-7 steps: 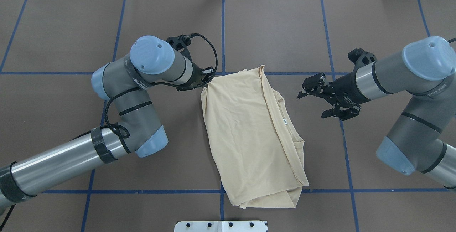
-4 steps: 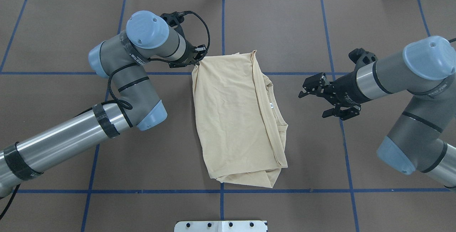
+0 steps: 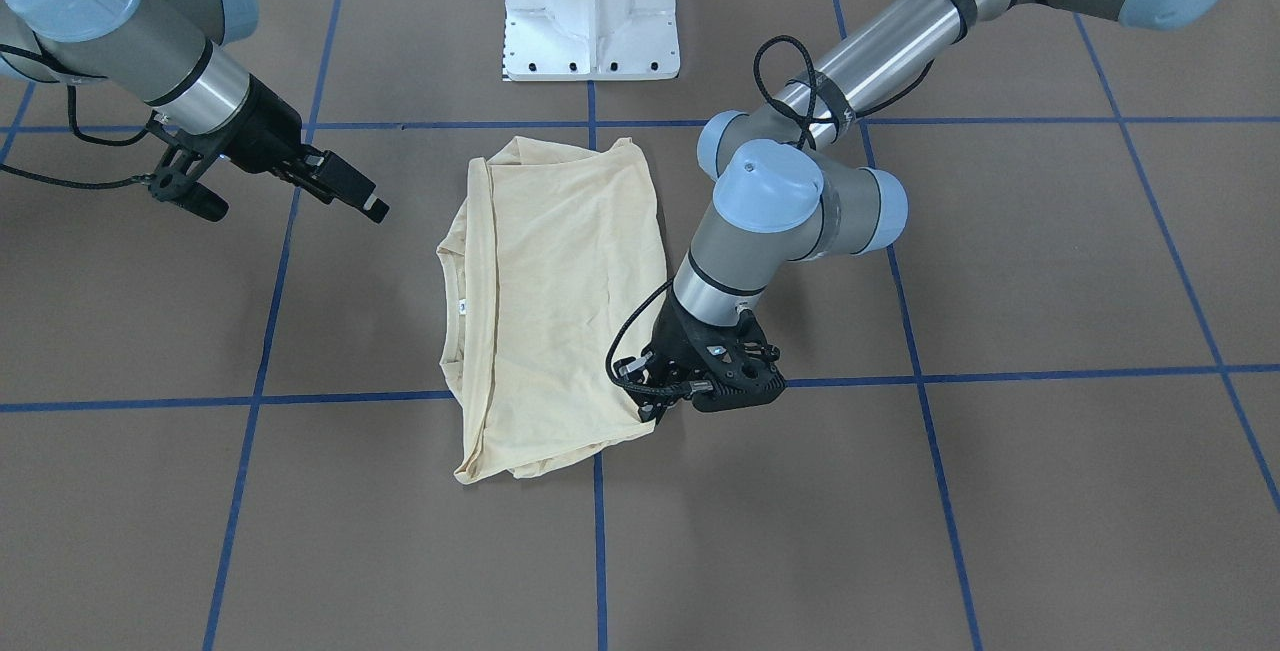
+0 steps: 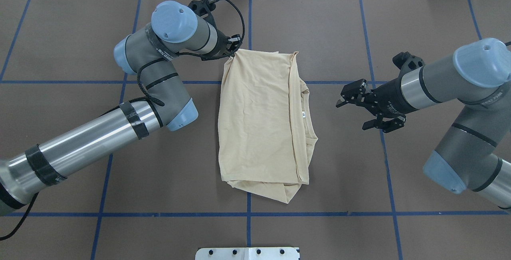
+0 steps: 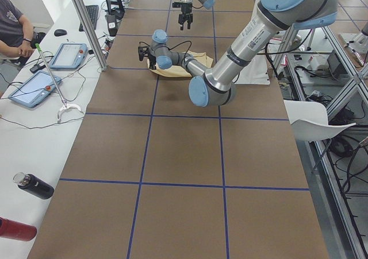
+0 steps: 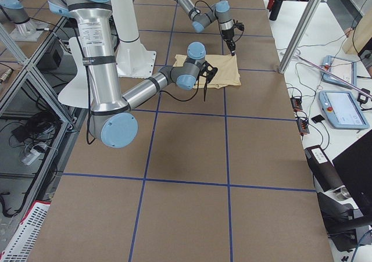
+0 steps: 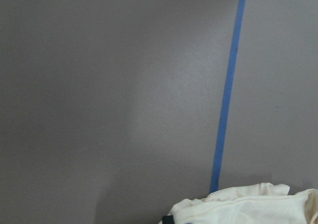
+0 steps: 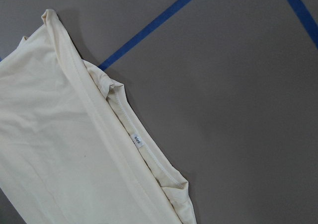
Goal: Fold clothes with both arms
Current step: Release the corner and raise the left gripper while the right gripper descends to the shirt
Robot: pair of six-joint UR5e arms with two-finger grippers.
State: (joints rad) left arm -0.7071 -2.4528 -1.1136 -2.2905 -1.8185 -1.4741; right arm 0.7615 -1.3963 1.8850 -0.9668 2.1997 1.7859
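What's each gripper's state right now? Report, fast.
Left gripper: jaws closed on a corner of the T-shirt.
Right gripper: jaws open, empty, beside the T-shirt without touching it.

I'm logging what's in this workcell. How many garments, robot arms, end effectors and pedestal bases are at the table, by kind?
Cream T-shirt: 1
Robot arms: 2 (left arm, right arm)
End effectors: 2 (left end effector, right end effector)
White pedestal base: 1
Total: 6
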